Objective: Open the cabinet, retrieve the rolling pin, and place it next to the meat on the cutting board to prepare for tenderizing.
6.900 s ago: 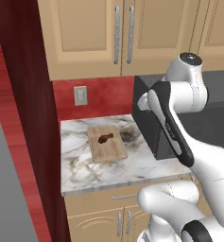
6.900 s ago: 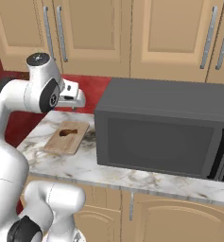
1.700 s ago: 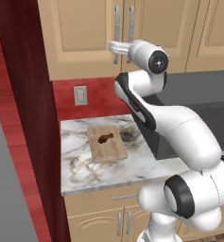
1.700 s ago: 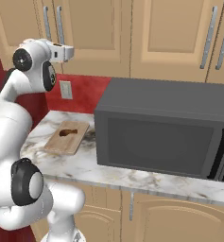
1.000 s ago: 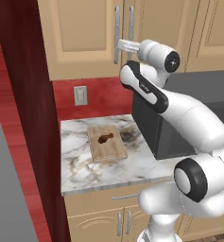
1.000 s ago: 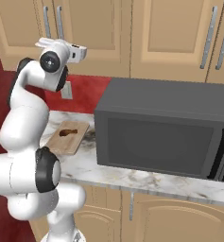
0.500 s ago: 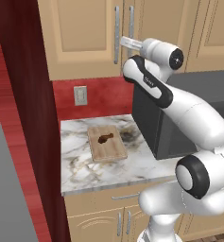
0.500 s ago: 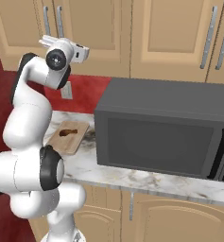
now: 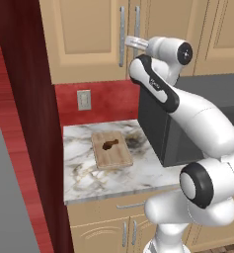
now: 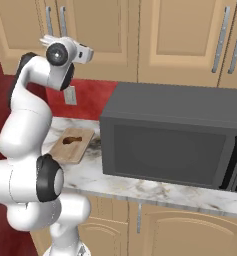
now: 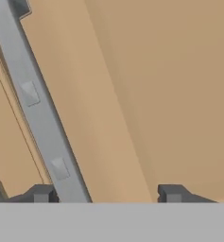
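The cabinet (image 9: 84, 39) hangs above the counter with both doors shut, so the rolling pin is hidden. My gripper (image 9: 133, 42) is raised against the right door's silver handle (image 9: 137, 24). In the hand view the gripper (image 11: 105, 194) is open, and the handle (image 11: 38, 108) runs slantwise between the fingertips, close to the left fingertip (image 11: 38, 193). Below on the marble counter lies the cutting board (image 9: 111, 149) with the dark meat (image 9: 110, 145) on it; from the right base view the board (image 10: 70, 145) and meat (image 10: 70, 140) sit left of the microwave.
A large grey microwave (image 10: 175, 135) takes up the counter right of the board. A dark red panel (image 9: 24, 123) walls off the left side. Another tan wall cabinet (image 9: 222, 34) hangs at the right. An outlet (image 9: 84, 100) sits on the red backsplash.
The arm swung up from over the counter to the cabinet doors. In the last second the hand edged right onto the right door's handle. The doors stay shut.
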You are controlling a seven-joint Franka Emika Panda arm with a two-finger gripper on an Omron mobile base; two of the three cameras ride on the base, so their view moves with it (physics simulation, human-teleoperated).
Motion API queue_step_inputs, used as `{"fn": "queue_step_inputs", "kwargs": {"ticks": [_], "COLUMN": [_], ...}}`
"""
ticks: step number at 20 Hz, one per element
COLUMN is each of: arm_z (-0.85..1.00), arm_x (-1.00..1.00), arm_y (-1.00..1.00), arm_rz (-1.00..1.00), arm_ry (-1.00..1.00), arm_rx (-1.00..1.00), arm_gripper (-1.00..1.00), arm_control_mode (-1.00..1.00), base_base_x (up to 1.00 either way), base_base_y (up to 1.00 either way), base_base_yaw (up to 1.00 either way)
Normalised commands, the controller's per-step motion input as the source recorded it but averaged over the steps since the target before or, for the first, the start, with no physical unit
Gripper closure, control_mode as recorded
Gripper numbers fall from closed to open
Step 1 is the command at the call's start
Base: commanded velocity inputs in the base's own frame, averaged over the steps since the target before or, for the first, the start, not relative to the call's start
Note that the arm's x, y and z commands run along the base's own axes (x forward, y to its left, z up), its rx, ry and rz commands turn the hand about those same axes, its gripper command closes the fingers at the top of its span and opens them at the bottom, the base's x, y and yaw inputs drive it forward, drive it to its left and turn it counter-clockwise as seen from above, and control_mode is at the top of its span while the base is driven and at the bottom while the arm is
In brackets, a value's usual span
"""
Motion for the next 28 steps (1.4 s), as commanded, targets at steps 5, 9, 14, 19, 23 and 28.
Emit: {"fn": "queue_step_inputs", "kwargs": {"ticks": [5, 9, 14, 19, 23, 28], "arm_z": [-0.05, -0.01, -0.05, -0.09, -0.14, -0.10], "arm_x": [0.40, 0.18, 0.32, 0.36, 0.19, 0.09], "arm_y": [0.05, 0.13, 0.11, 0.05, 0.00, 0.06], "arm_rz": [0.02, 0.03, 0.03, 0.04, 0.08, 0.08], "arm_ry": [0.11, 0.04, 0.00, 0.00, 0.00, 0.00], "arm_rx": [0.00, 0.00, 0.00, 0.00, 0.00, 0.00], "arm_gripper": [1.00, 1.00, 1.00, 1.00, 1.00, 1.00], "arm_control_mode": [-1.00, -1.00, -1.00, -1.00, -1.00, -1.00], "base_base_x": [0.00, 0.00, 0.00, 0.00, 0.00, 0.00], "base_base_y": [0.00, 0.00, 0.00, 0.00, 0.00, 0.00], "base_base_yaw": [0.00, 0.00, 0.00, 0.00, 0.00, 0.00]}}
